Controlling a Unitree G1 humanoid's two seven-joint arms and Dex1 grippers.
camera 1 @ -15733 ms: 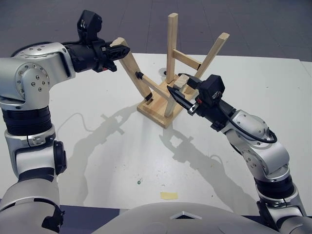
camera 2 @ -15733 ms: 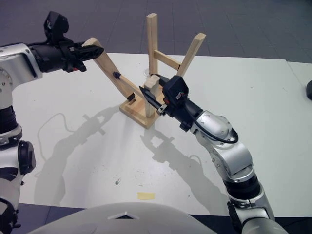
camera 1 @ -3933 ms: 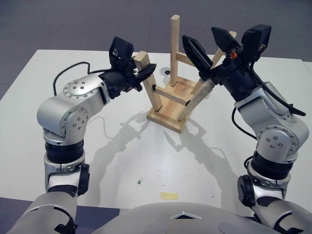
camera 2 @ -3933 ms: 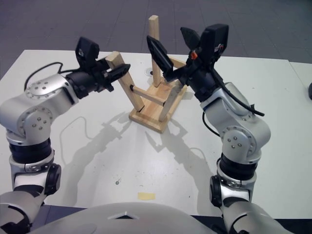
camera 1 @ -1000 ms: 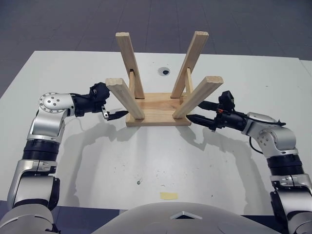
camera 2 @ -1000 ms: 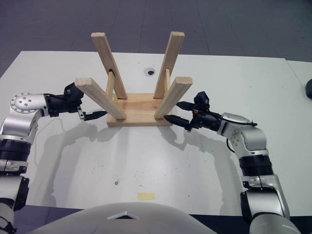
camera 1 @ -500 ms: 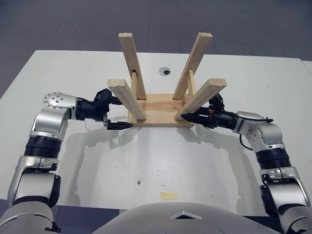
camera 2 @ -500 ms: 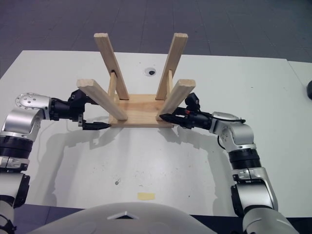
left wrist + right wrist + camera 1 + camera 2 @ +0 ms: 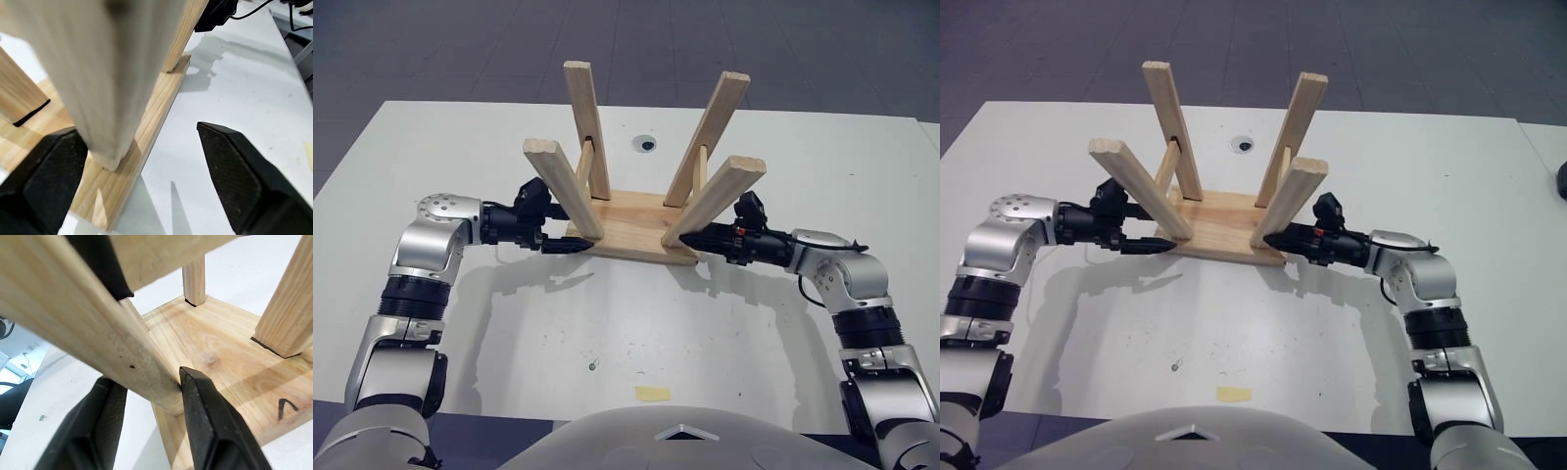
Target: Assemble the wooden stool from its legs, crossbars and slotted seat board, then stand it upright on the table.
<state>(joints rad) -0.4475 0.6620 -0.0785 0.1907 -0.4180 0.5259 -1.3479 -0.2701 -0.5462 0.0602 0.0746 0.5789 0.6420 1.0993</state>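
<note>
stool (image 9: 628, 223): inverted on table (image 9: 734, 333), legs up, squarely between both grippers
left gripper (image 9: 564, 245): spread, at stool's left end
right gripper (image 9: 693, 238): pinching near-right leg (image 9: 710, 201) at its base (looks so)

Both arms wear smooth silver-grey shells, rounded at the joints and split by black bands; the left arm (image 9: 409, 284) carries a round silver joint cap (image 9: 443, 209) ringed with small dark screws; the right arm (image 9: 864, 315) swells into a bulbous silver forearm, with a thin black cable (image 9: 802, 284) looping beside it; the left gripper (image 9: 570, 245) is matt black, its fingers (image 9: 234, 181) broad, wedge-shaped and tapering to blunt tips; the right gripper (image 9: 693, 238) is black as well.
</note>
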